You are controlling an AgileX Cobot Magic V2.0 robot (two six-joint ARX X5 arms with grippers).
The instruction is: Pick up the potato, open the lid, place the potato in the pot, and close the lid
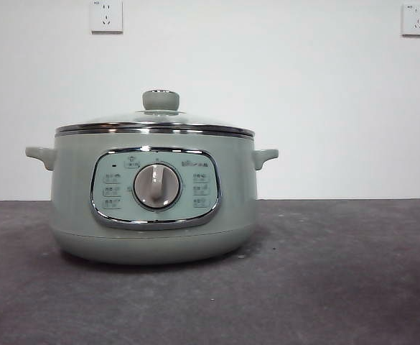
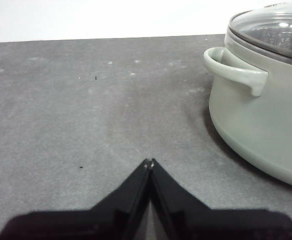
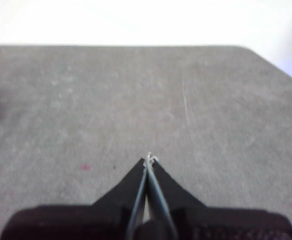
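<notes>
Front view shows the pot (image 1: 154,205) standing upright on the grey tabletop (image 1: 339,280), a little left of the middle, its chrome-framed control panel (image 1: 155,188) and central dial (image 1: 156,186) facing the camera; two small side handles stick out level near its upper edge, one on each side; the lid (image 1: 156,123) sits flat and closed on the pot, chrome rim seated all round, the pale green knob (image 1: 160,100) upright on top; a white wall (image 1: 303,100) rises behind, with one socket (image 1: 106,15) high on the left and another socket (image 1: 417,19) high on the right; neither arm shows in this view, and the potato shows in none of the three views, so its place cannot be told, though the lidded pot may hide it.

Left wrist view has the left tool (image 2: 149,162) low over bare tabletop, its two black jaws pressed together at the tips and holding nothing; the pot is near it, off to one side and apart from the jaws, with one handle (image 2: 234,71) and a part of the glass lid in sight; glints show through the glass, but what lies inside cannot be made out.

Right wrist view, somewhat blurred, has the right tool (image 3: 149,160) over bare tabletop as well, jaws likewise pressed together and gripping nothing; the tabletop's far edge and a rounded corner show beyond it.
</notes>
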